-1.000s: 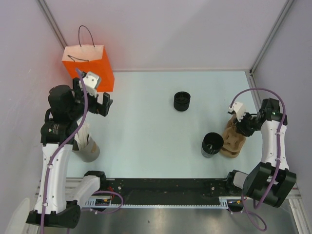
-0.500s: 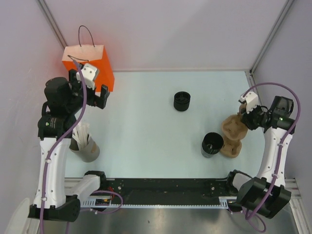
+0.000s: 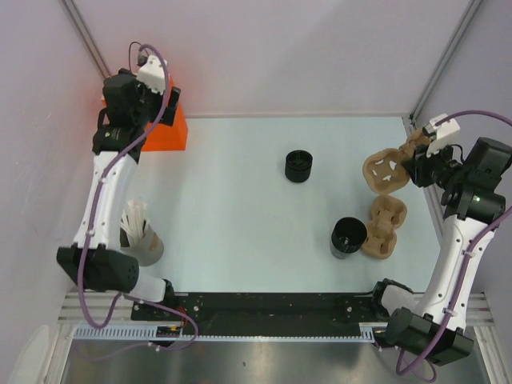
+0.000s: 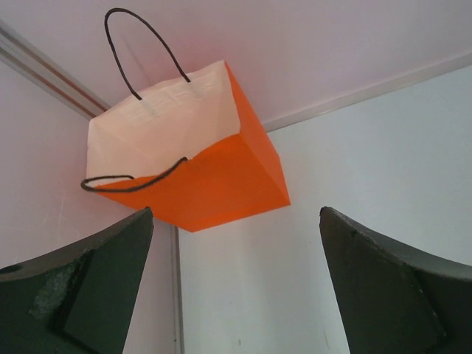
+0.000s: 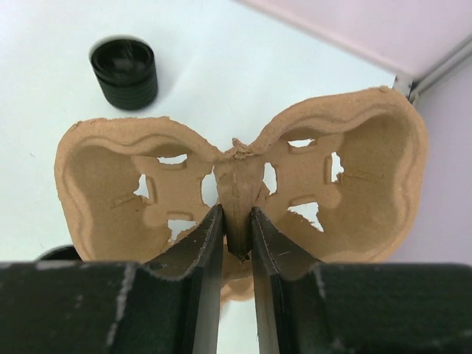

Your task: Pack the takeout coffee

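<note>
The takeout coffee [image 3: 298, 166], a small black cup with a spoke-ridged lid, stands mid-table, apart from both grippers. It also shows in the right wrist view [image 5: 125, 71]. My right gripper [image 3: 410, 163] is shut on the centre ridge of a brown pulp cup carrier [image 3: 385, 170] and holds it above the table at the right; the wrist view shows the jaws [image 5: 237, 221] pinching that carrier [image 5: 140, 177]. My left gripper [image 3: 166, 98] is open and empty over the orange paper bag [image 3: 170, 133]. The bag [image 4: 199, 177] stands open with its mouth up.
A second brown carrier [image 3: 384, 226] lies on the table at the right. A wider open black cup [image 3: 349, 237] stands against it. A grey cup of white straws [image 3: 141, 237] stands at the left front. Walls close in at the back and both sides.
My right gripper has lifted one carrier off the other and moved it back and to the right. My left arm has swung back to the orange bag.
</note>
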You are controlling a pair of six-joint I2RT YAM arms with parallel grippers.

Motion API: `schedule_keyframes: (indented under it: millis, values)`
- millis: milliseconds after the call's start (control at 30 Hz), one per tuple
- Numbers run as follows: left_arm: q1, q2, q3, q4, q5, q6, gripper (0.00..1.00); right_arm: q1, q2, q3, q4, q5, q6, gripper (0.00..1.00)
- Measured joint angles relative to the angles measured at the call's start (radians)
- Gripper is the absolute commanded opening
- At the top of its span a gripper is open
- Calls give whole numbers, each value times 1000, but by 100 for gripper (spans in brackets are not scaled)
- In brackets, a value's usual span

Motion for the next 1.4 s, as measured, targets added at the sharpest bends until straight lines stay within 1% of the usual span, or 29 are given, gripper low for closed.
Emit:
schedule_keyframes:
  millis: [100, 167, 233, 267, 300, 367, 400, 467, 500, 567, 633, 733, 900, 1033, 1133, 1400]
  values:
    - [0, 116, 48, 52, -60, 22, 100, 0, -1, 48, 2, -37, 50, 24]
    - [3, 188, 101, 42, -100, 30, 100, 0, -1, 67, 0, -57, 72, 24]
    - [19, 289, 237, -40, -123, 18, 100, 0, 0, 82, 0, -77, 95, 24]
    - [34, 375, 377, -97, -124, -2, 100, 0, 0, 87, 0, -87, 106, 24]
    - [56, 400, 418, -102, -123, -14, 100, 0, 0, 90, -1, -95, 113, 24]
    - [116, 459, 542, -167, -87, -56, 100, 0, 0, 93, -2, -116, 129, 25]
    - [151, 466, 568, -183, -76, -68, 100, 0, 2, 94, -2, -127, 137, 24]
    - [203, 450, 565, -192, -47, -69, 100, 0, 6, 95, -5, -145, 151, 24]
    - [230, 427, 540, -186, -31, -58, 100, 0, 9, 95, -5, -154, 156, 24]
    - [247, 372, 470, -167, -4, -26, 100, 0, 16, 95, -6, -169, 165, 24]
    - [240, 318, 411, -161, 29, 23, 100, 0, 23, 95, -8, -174, 174, 25]
    - [220, 259, 360, -129, 77, 139, 100, 0, 22, 95, -16, -177, 178, 25]
    - [212, 187, 261, -57, 117, 345, 100, 0, 20, 95, -35, -185, 175, 26]
    - [213, 197, 252, -46, 102, 462, 100, 0, 20, 95, -44, -188, 170, 26]
    - [213, 238, 280, -43, 64, 532, 100, 0, 18, 94, -54, -190, 161, 27]
    - [213, 313, 251, -11, -4, 673, 100, 0, 11, 90, -65, -196, 152, 27]
